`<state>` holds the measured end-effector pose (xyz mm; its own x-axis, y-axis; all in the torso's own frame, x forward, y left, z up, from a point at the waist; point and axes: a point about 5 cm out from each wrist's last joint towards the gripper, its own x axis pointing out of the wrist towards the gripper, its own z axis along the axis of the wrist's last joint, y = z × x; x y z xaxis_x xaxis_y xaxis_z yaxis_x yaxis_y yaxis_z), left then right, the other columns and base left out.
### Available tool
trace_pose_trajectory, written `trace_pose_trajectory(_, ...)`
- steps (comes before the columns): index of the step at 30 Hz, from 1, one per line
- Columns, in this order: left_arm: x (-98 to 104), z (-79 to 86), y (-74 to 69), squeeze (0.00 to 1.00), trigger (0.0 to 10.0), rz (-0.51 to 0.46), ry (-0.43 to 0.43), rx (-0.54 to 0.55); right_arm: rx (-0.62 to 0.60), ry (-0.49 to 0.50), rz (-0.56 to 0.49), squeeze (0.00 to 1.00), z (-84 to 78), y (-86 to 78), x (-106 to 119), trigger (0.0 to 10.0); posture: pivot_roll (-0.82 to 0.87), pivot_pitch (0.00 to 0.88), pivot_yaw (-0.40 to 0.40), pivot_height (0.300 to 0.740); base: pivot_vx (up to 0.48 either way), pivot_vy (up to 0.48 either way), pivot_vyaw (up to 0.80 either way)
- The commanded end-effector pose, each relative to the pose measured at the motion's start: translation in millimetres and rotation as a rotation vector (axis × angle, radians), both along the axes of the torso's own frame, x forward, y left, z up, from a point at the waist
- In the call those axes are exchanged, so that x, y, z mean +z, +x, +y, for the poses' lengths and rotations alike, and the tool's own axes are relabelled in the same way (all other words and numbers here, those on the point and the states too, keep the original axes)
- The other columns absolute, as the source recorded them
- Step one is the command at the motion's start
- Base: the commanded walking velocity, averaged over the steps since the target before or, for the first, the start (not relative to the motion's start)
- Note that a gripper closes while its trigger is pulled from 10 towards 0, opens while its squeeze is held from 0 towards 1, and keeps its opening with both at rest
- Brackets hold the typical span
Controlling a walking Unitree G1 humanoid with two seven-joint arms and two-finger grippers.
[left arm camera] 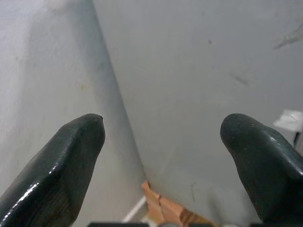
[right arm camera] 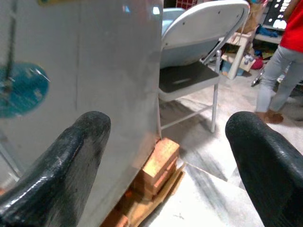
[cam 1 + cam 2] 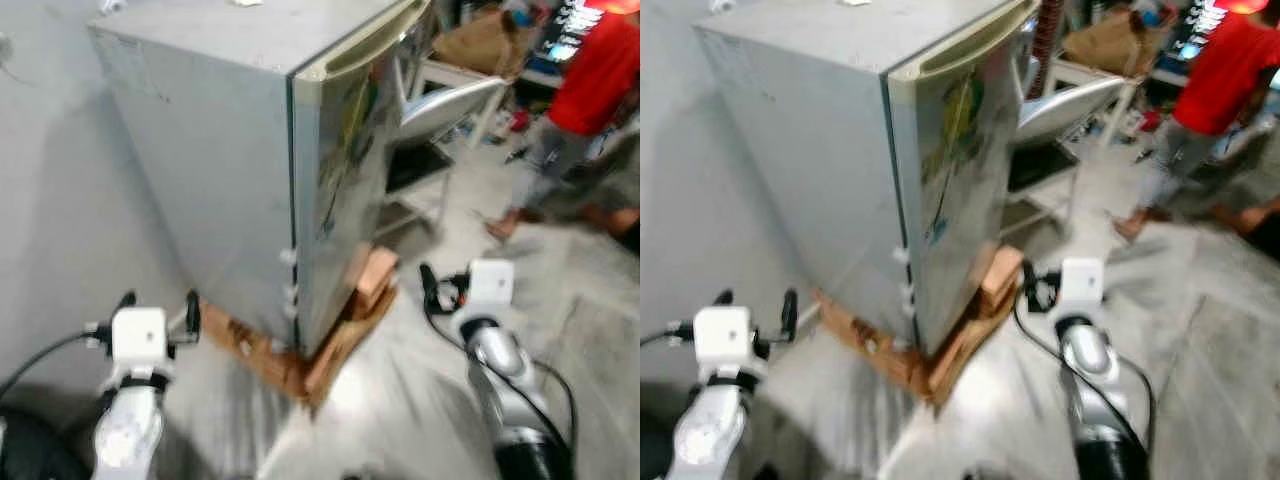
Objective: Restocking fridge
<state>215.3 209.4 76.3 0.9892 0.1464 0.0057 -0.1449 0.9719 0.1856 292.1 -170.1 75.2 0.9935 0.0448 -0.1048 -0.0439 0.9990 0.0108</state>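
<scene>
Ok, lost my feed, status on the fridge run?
Left gripper and right gripper open, empty. Fridge shut, up on wooden blocks. Folding chair beside it, person beyond.

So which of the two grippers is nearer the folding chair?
The right gripper. It hangs open past the fridge's door corner, on the side where the folding chair stands. The left gripper, also open, faces the fridge's blank side wall.
</scene>
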Motion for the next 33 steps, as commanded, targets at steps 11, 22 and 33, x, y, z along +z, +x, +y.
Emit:
trace_pose_trajectory(11, -8.4, -10.7, -6.8, 0.00, 10.0, 0.032, -0.075, -0.009, -0.016, -0.010, 0.012, 0.00, -4.9, -2.3, -3.8, 10.0, 0.03, 0.047, -0.014, 0.740, 0.000, 0.000, -0.80)
trace_pose_trajectory(22, -7.5, -11.1, -8.4, 0.00, 10.0, 0.022, -0.082, -0.019, -0.010, -0.016, 0.033, 0.00, -5.5, -13.1, -10.6, 10.0, 0.03, 0.052, -0.018, 0.740, 0.000, 0.000, -0.80)
trace_pose_trajectory(33, -6.8, -11.5, -5.9, 0.00, 10.0, 0.015, -0.082, -0.010, -0.012, -0.020, 0.023, 0.00, -7.4, -8.5, -6.6, 10.0, 0.03, 0.052, -0.023, 0.740, 0.000, 0.000, -0.24)
